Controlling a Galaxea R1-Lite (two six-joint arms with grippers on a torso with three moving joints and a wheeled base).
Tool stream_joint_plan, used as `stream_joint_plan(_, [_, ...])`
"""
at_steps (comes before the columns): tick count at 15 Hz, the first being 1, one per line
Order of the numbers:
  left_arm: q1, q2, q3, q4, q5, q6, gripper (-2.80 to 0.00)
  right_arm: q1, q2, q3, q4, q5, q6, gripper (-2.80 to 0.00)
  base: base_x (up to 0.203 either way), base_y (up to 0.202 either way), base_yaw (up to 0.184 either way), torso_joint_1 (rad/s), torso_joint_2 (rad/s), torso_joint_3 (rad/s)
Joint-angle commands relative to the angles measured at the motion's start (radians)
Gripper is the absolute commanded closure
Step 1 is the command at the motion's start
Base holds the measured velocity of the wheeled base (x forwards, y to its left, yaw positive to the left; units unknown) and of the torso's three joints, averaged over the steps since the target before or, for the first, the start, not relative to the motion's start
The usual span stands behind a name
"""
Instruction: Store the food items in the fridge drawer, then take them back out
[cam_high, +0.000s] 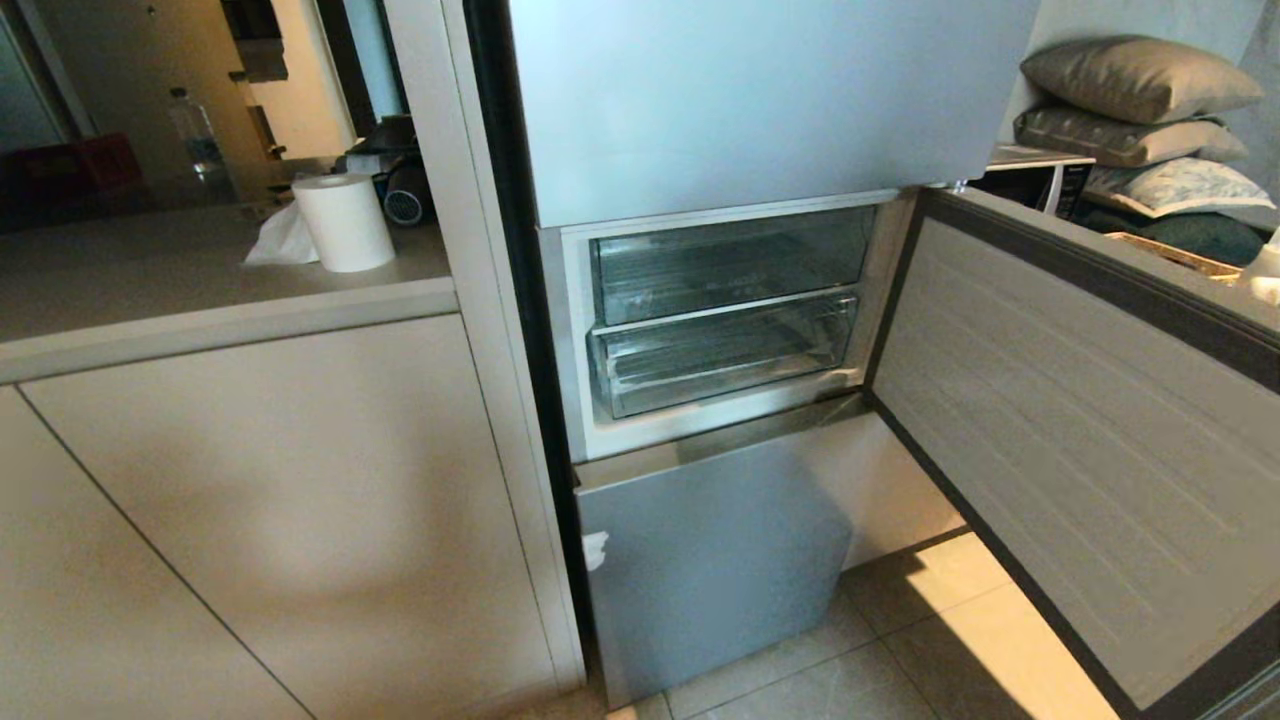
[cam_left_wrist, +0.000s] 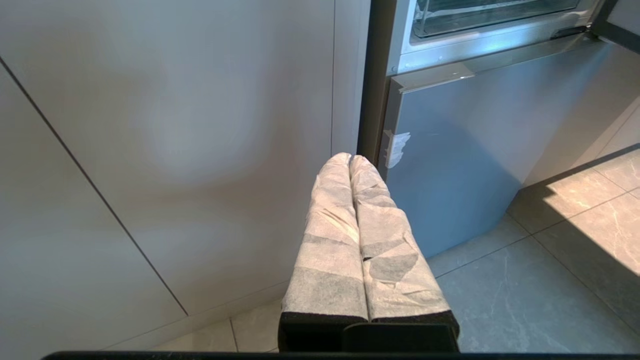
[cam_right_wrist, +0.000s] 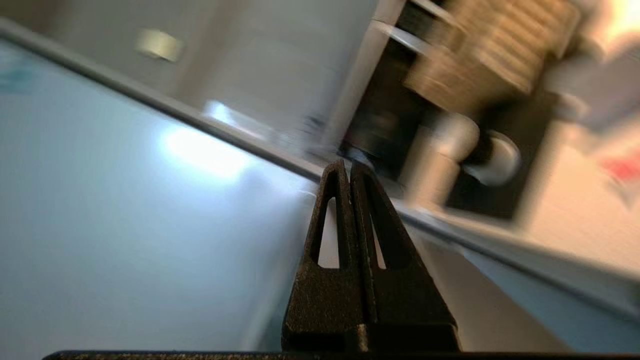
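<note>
The fridge's middle door (cam_high: 1080, 430) stands swung open to the right, baring two clear drawers, both pushed in. The lower, shallower one with a white top edge is the fridge drawer (cam_high: 725, 355), and its bottom edge also shows in the left wrist view (cam_left_wrist: 495, 12). Both look empty, and the food items are out of view. Neither arm shows in the head view. My left gripper (cam_left_wrist: 350, 159), its fingers wrapped in white tape, is shut and empty, low beside the lower fridge door (cam_left_wrist: 465, 150). My right gripper (cam_right_wrist: 348, 167) has its black fingers pressed together on nothing, close to a pale grey-blue panel (cam_right_wrist: 125, 215).
A beige cabinet (cam_high: 280, 520) and a counter with a paper roll (cam_high: 343, 221) stand left of the fridge. Tiled floor (cam_high: 900, 640) lies below the open door. Pillows (cam_high: 1135, 100) are stacked behind that door. A wicker basket (cam_right_wrist: 505, 45) shows blurred past the right gripper.
</note>
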Motion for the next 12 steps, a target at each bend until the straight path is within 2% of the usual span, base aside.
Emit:
stream_joint_plan(1, [0.000, 0.000, 0.000, 0.000, 0.000, 0.000, 0.00, -0.022, 0.012, -0.046, -0.029, -0.038, 0.012, 0.00, 0.000, 0.000, 0.000, 0.000, 0.00, 0.000])
stream_joint_plan(2, [0.000, 0.000, 0.001, 0.000, 0.000, 0.000, 0.00, -0.023, 0.053, -0.042, -0.032, -0.084, -0.039, 0.00, 0.000, 0.000, 0.000, 0.000, 0.00, 0.000])
stream_joint_plan(4, [0.000, 0.000, 0.000, 0.000, 0.000, 0.000, 0.00, -0.012, 0.133, -0.004, -0.031, -0.193, -0.270, 0.00, 0.000, 0.000, 0.000, 0.000, 0.00, 0.000])
stream_joint_plan(5, [0.000, 0.000, 0.001, 0.000, 0.000, 0.000, 0.00, 0.019, 0.166, 0.033, -0.031, -0.252, -0.391, 0.00, 0.000, 0.000, 0.000, 0.000, 0.00, 0.000])
stream_joint_plan(7, [0.000, 0.000, 0.001, 0.000, 0.000, 0.000, 0.00, 0.148, 0.209, 0.116, -0.032, -0.368, -0.564, 0.00, 0.000, 0.000, 0.000, 0.000, 0.00, 0.000])
stream_joint_plan(10, [0.000, 0.000, 0.001, 0.000, 0.000, 0.000, 0.00, 0.375, 0.197, 0.255, -0.037, -0.444, -0.693, 0.00, 0.000, 0.000, 0.000, 0.000, 0.00, 0.000])
stream_joint_plan(12, [0.000, 0.000, 0.000, 0.000, 0.000, 0.000, 0.00, 0.579, 0.164, 0.340, -0.037, -0.515, -0.753, 0.00, 0.000, 0.000, 0.000, 0.000, 0.00, 0.000])
